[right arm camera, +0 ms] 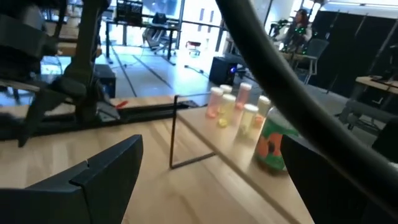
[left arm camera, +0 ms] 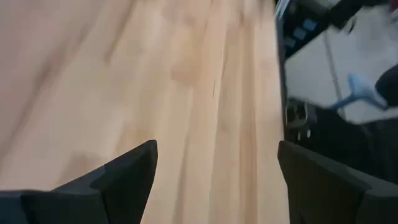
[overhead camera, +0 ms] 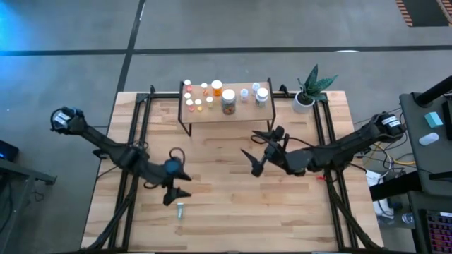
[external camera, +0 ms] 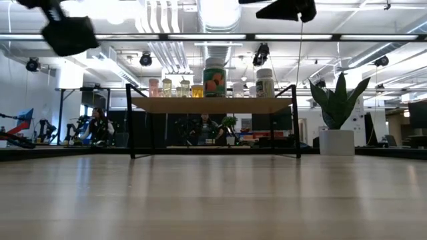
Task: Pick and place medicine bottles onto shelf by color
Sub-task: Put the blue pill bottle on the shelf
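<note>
Potted plant [overhead camera: 308, 90] at the table's [overhead camera: 233, 204] far right corner.

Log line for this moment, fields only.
left gripper: open, empty, above table, on far side of bottle | right gripper: open, empty | shelf: other bottles placed

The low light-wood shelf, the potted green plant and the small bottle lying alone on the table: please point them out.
Low light-wood shelf [overhead camera: 244, 111]: high view, bare board.
Potted green plant [overhead camera: 304, 101]: high view, white pot.
Small lone bottle [overhead camera: 180, 209]: high view, its body.
</note>
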Controlling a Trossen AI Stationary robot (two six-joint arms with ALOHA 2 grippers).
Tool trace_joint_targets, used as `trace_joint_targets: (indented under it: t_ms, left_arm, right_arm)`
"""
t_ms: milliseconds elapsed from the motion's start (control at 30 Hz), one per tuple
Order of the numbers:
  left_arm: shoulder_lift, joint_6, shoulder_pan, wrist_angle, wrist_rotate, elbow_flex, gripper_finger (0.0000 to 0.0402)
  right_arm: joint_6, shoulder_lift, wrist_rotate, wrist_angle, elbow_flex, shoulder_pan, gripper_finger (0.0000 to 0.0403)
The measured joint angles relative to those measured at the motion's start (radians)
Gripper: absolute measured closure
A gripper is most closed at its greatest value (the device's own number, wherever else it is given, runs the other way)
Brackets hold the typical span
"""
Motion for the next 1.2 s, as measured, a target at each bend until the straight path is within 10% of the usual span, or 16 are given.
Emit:
trace_joint_targets:
  t_ms: [600,1200]
  left_arm:
    - [0.139,-0.155,-0.103,-0.144,0.045,0.083,0.0086]
    - [0.134,-0.156,-0.101,0.235,0.051,0.052,0.0086]
  right_arm:
    - [0.013,0.022,-0.014,0.028,-0.010,0.048,0.0032]
    - [0.013,0.022,-0.019,0.035,-0.010,0.066,0.0032]
